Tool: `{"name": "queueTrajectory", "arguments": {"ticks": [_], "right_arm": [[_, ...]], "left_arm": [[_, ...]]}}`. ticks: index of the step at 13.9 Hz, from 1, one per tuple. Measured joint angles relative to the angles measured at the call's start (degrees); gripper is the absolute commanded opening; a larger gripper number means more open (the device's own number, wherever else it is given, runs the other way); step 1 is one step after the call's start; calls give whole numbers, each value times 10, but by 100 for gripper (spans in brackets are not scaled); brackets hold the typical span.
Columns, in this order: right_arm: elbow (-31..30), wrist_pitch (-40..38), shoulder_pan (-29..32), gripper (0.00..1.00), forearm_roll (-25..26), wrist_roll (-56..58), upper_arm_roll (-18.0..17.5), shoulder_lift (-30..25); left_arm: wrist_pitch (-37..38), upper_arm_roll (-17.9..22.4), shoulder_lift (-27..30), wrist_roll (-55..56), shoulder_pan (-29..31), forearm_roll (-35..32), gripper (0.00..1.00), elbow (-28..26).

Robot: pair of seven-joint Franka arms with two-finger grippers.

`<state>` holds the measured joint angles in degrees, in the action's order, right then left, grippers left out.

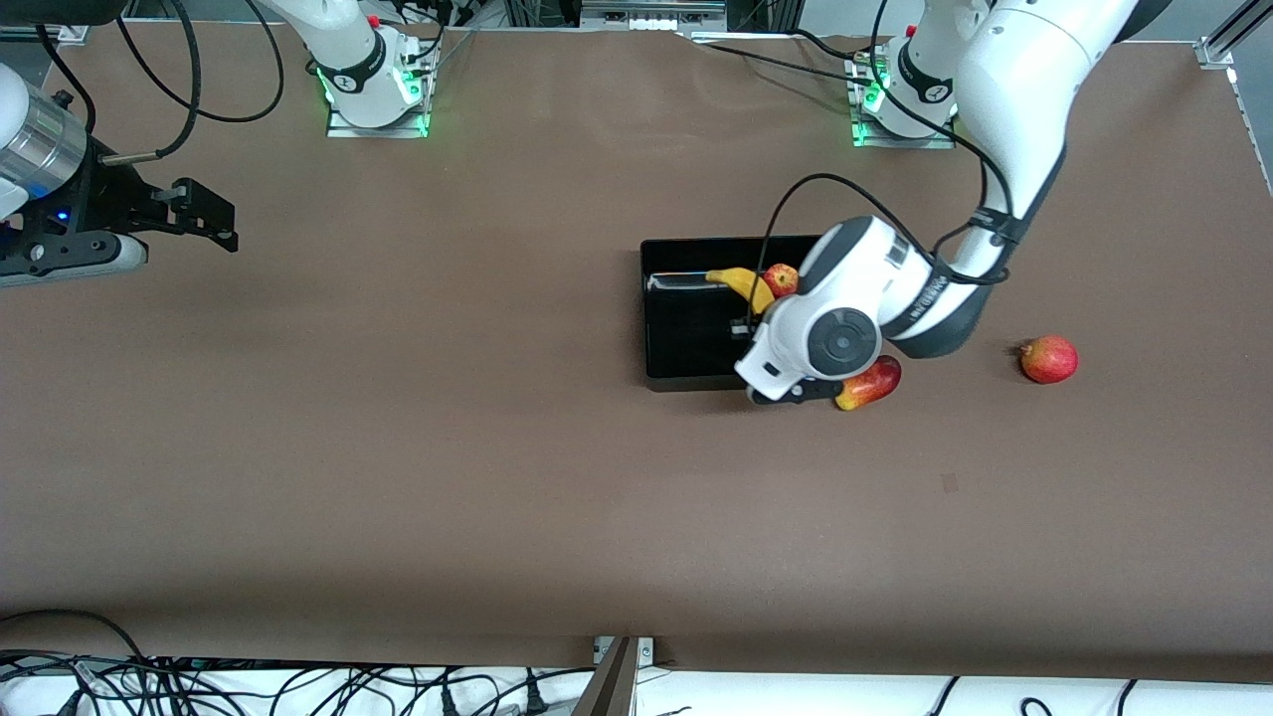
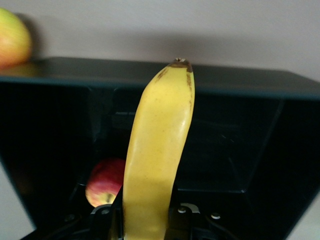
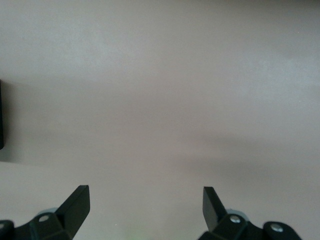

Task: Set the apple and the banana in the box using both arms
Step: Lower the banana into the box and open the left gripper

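The banana (image 1: 741,286) is held in my left gripper (image 1: 744,328), which is shut on it over the black box (image 1: 686,343). In the left wrist view the banana (image 2: 160,150) rises from between the gripper's (image 2: 145,222) jaws, its dark tip toward the box's wall (image 2: 240,85). The small red apple (image 1: 782,279) lies inside the box beside the banana; it also shows in the left wrist view (image 2: 105,180). My right gripper (image 1: 214,221) waits open and empty over bare table at the right arm's end, and shows open in its wrist view (image 3: 145,200).
An oval red-yellow fruit (image 1: 868,384) lies on the table just outside the box, partly under the left wrist; it also shows in the left wrist view (image 2: 10,37). A round red-orange fruit (image 1: 1048,359) lies toward the left arm's end of the table.
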<state>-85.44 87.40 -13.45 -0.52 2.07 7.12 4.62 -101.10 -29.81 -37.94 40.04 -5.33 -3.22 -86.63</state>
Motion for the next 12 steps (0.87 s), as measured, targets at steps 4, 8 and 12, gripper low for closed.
{"name": "queueTrajectory", "arguments": {"ticks": [4, 8, 12], "right_arm": [[0, 0, 0, 100, 0, 0, 0, 0], [0, 0, 0, 100, 0, 0, 0, 0], [0, 0, 0, 100, 0, 0, 0, 0]], "left_arm": [[0, -3, 61, 32, -45, -43, 0, -25], [-113, -1, 73, 67, -46, -60, 0, -131], [-235, 0, 63, 95, -50, -74, 0, -224]]}}
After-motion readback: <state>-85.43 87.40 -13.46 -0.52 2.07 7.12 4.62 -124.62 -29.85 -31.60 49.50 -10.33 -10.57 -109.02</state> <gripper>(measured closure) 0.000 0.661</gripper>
